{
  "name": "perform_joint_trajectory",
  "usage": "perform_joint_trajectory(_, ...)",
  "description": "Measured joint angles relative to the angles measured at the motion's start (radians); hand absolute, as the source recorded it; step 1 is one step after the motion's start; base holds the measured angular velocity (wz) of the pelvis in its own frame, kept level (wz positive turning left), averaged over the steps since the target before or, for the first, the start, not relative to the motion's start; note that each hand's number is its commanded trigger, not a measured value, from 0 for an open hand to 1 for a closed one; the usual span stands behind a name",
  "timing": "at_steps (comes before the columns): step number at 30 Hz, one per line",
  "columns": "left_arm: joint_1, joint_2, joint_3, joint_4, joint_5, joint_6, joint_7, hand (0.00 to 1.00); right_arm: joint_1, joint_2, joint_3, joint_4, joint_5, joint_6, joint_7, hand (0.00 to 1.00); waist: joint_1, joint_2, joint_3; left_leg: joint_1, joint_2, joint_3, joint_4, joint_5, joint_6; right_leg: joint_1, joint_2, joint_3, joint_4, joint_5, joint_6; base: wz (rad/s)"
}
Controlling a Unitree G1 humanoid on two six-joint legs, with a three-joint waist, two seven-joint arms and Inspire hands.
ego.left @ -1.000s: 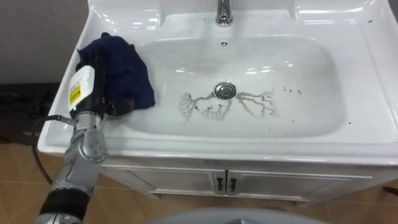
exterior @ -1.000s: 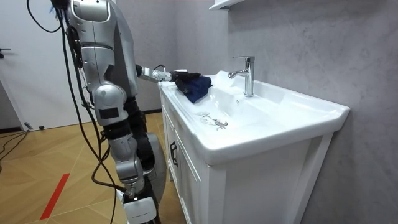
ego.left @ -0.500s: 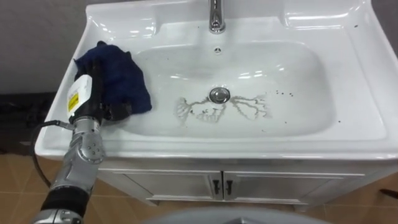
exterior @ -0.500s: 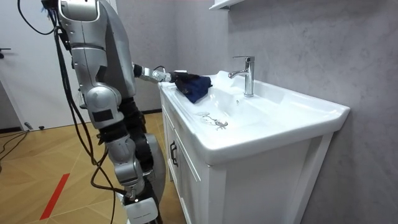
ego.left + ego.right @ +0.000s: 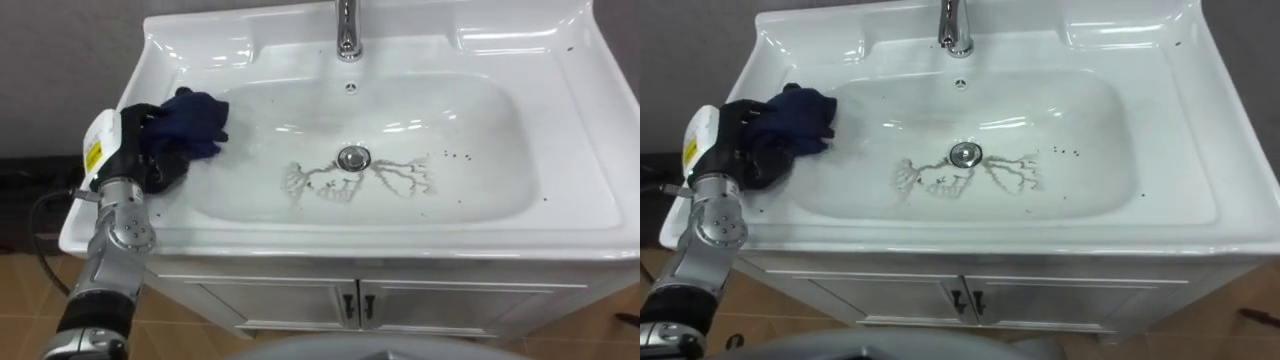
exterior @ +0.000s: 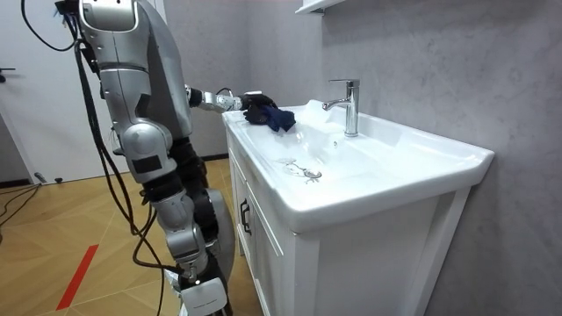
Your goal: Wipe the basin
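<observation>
Dark blue cloth (image 5: 197,117) sits bunched in our left hand (image 5: 138,150), fingers still closing round it, at the white basin's (image 5: 500,205) left rim. Grey streaks (image 5: 402,177) ring the drain (image 5: 352,158). The room view shows us standing beside the cabinet (image 6: 263,250).

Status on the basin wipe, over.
Left hand closing on blue cloth at left rim of basin. Dirty streaks around drain unwiped. Nothing in the way.

No legible text or numbers anywhere.
</observation>
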Motion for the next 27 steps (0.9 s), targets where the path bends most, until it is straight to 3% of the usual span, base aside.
perform_joint_trajectory(18, -0.007, -0.001, -0.003, -0.013, -0.039, 0.000, -0.016, 1.00, -0.045, -0.006, 0.004, -0.008, 0.000, -0.004, -0.015, 0.00, 0.028, 0.004, -0.0025, 0.004, -0.001, -0.011, -0.003, 0.001, -0.001, 0.009, -0.001, -0.005, -0.016, 0.000, 0.001, 0.00)
perform_joint_trajectory(23, 0.010, -0.014, -0.004, -0.104, -0.038, 0.012, -0.034, 1.00, -0.062, 0.001, 0.005, -0.008, 0.067, -0.040, -0.023, 0.00, 0.048, -0.007, -0.0026, -0.014, -0.010, -0.043, 0.010, 0.000, -0.001, 0.012, -0.004, -0.030, -0.026, -0.001, 0.001, 0.18)
perform_joint_trajectory(27, 0.058, -0.015, -0.006, -0.220, -0.038, 0.038, -0.044, 1.00, -0.068, 0.004, 0.004, 0.013, 0.122, -0.081, -0.023, 0.00, 0.056, -0.013, 0.0042, -0.030, -0.014, -0.065, 0.016, 0.000, -0.001, 0.008, -0.008, -0.060, -0.032, -0.001, 0.002, 0.19)
